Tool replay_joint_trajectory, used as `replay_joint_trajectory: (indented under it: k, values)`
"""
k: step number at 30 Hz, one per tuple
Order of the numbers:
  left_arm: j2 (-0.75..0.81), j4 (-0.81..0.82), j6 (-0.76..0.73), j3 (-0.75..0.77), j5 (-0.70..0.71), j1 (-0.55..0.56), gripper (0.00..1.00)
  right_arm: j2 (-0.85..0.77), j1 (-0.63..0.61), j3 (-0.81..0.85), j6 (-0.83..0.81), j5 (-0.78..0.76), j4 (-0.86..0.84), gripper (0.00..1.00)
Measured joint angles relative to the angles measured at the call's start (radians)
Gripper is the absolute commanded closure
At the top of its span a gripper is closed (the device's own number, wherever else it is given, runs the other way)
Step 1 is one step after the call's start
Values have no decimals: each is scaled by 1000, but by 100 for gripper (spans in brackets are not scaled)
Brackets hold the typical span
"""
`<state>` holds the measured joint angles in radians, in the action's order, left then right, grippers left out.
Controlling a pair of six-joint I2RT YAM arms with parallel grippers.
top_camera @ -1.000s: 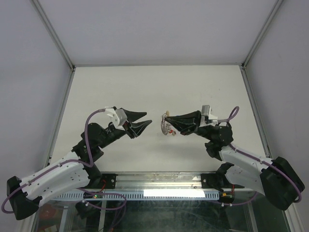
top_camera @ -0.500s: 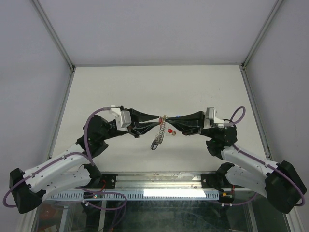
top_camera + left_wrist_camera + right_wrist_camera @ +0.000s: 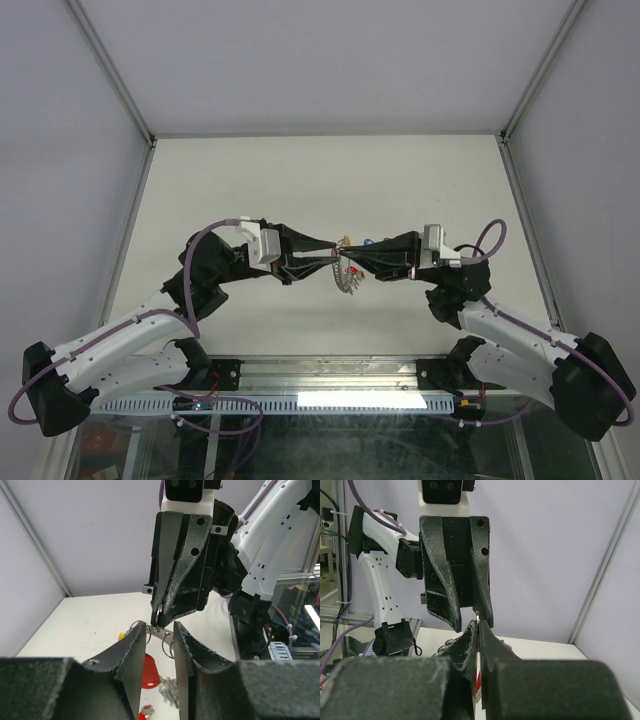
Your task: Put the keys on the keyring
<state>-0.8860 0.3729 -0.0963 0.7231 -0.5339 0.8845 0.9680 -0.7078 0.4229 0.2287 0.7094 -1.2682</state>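
Black left pincer [image 3: 328,254], right pincer [image 3: 347,263] (purple cables [image 3: 210,229])

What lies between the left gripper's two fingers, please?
The left wrist view shows the keyring crossing that gap, pinched by the right gripper, a red key tag hanging below.

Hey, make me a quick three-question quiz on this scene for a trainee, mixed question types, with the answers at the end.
1. True or false: the right gripper is shut on the keyring.
2. In the left wrist view, the key tag framed by the left gripper is: A red, B green, C white.
3. Which gripper is open?
Key: 1 true; 2 A; 3 the left gripper.
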Motion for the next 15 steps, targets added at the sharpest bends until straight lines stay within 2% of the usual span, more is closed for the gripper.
replay_joint_trajectory:
  k: [5,10,15]
  values:
    - [-10,-6,-9,10,0,0,80,0,-2,0,-4,11,6,100]
    - [-11,-11,-17,10,-3,0,82,0,-5,0,-11,18,14,100]
    - [-16,-23,-26,12,-18,0,89,0,-5,0,-14,27,18,100]
